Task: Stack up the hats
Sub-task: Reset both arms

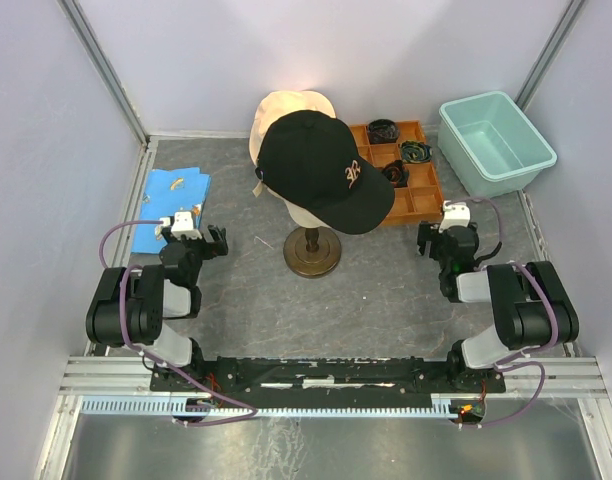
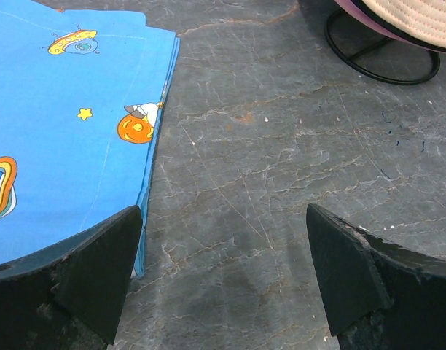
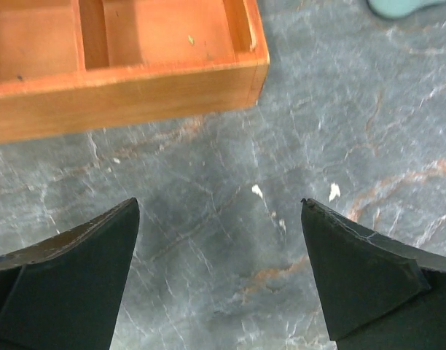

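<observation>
A black cap with a pale logo [image 1: 321,170] sits on top of a cream form [image 1: 298,212] on a brown stand [image 1: 313,252] at mid-table. Behind it a beige hat [image 1: 286,108] shows. The left wrist view catches a woven beige hat edge [image 2: 420,18] with a pink rim over a black wire ring [image 2: 383,62]. My left gripper [image 1: 201,240] [image 2: 223,281] hangs open over bare table, left of the stand. My right gripper [image 1: 446,238] [image 3: 219,273] hangs open to its right. Nothing is between either pair of fingers.
A blue printed cloth [image 1: 171,205] [image 2: 63,124] lies flat at the left, its edge by my left finger. A wooden compartment tray [image 1: 401,170] [image 3: 128,87] holding dark items sits just beyond my right gripper. A teal tub [image 1: 496,140] stands at the back right.
</observation>
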Controlling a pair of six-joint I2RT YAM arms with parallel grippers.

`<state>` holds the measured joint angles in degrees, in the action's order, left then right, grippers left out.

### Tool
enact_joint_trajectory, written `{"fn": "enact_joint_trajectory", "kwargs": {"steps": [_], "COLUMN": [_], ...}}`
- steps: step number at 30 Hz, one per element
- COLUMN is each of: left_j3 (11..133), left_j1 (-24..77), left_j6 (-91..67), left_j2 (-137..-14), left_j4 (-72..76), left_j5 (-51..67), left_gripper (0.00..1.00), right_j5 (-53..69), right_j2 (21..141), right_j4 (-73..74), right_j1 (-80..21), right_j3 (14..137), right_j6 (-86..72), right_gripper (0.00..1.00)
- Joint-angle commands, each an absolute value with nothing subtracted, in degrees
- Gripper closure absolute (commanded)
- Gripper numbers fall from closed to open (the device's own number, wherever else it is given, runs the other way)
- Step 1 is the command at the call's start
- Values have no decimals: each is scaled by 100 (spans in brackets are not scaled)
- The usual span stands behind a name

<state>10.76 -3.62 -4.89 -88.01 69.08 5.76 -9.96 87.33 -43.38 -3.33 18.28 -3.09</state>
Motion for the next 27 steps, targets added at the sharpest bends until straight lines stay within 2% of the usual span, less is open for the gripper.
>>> {"fn": "enact_joint_trajectory", "kwargs": {"steps": [1,27], "left_j3": [1181,1185], "left_j1": [-323,-320], "left_j6": [-259,-252], "left_j2": [-8702,-8697], "left_j4": [7071,7075], "left_j5": [448,439], "left_gripper": [1,1], "right_j5": [-941,-893], "right_j2": [8695,8687], "right_j4": [-4890,-4959], "right_j1": [-341,-305], "right_j3": [2143,2111], "right_j6": [-204,-227], "right_gripper": [1,1]}}
